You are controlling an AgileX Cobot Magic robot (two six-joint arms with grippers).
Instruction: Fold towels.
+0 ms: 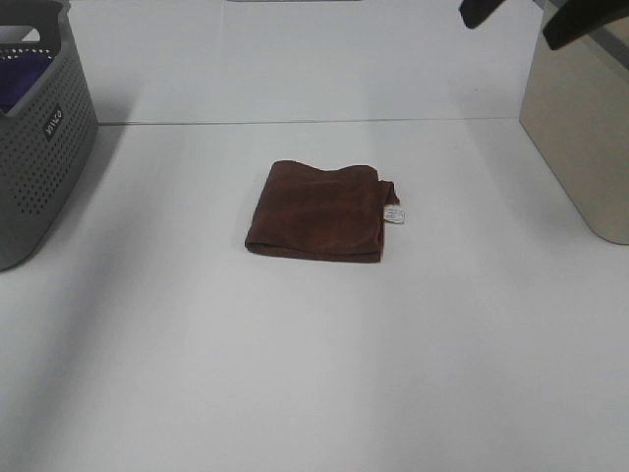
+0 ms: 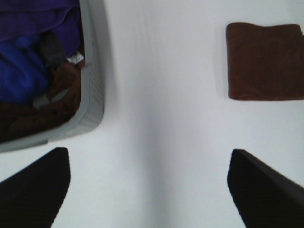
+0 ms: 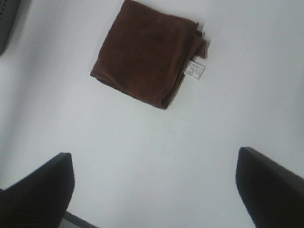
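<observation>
White table (image 1: 314,374) holds the folded brown towel (image 1: 314,211). The right gripper (image 3: 154,154), fingers spread wide, seems nearer it; the left gripper (image 2: 148,151), spread wide too, hangs by the basket (image 2: 92,95).

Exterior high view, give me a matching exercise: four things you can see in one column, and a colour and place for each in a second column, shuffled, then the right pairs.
Column one
1. towel
2. basket
3. bin
4. tag

Column two
A. beige, at the right edge of the view
B. dark reddish-brown, folded, in the middle of the view
C. grey with a perforated wall, at the left edge of the view
D. white, small, on the side of the towel that faces the bin

Pairs: 1-B, 2-C, 3-A, 4-D
</observation>
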